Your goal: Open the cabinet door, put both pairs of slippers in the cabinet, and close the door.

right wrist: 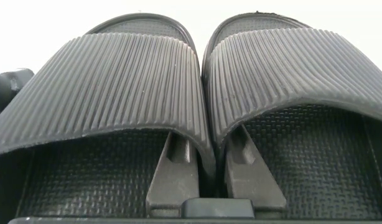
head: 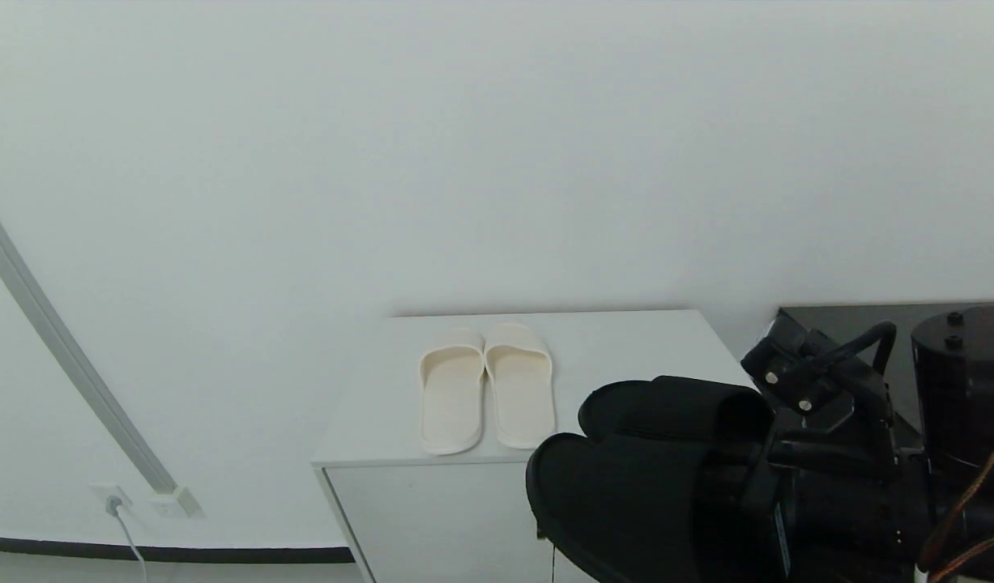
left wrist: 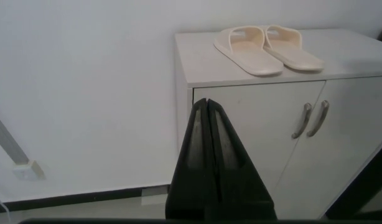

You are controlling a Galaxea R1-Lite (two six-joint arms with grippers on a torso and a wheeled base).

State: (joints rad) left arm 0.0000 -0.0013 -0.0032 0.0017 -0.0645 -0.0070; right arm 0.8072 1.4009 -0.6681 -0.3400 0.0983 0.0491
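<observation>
A plain white wall [head: 497,162] backs a low white cabinet [head: 626,340], and on its top, close to the front edge, the cream slippers [head: 487,387] lie side by side with toes toward the wall. The left wrist view shows the two doors [left wrist: 253,143] shut, their handles [left wrist: 310,119] paired at the middle seam. The left gripper [left wrist: 207,106] hangs in front of the cabinet's left corner, a little above the level of its top, with its fingers pressed together and nothing between them. The right gripper [right wrist: 206,146] holds the black slippers [head: 650,470] off the cabinet's right front corner: a finger runs under each strap, and the jaws pinch the two inner walls together (a narrow bite on soft, ribbed material). The risks I see follow from that. With only the inner edges clamped, a quick swing or a knock against the cabinet could twist one slipper loose. Since the doors are closed, the empty left gripper would have to pull a handle, and a door swinging outward could strike the load held close by. A careless sweep over the top could also push the cream pair off the front edge.
</observation>
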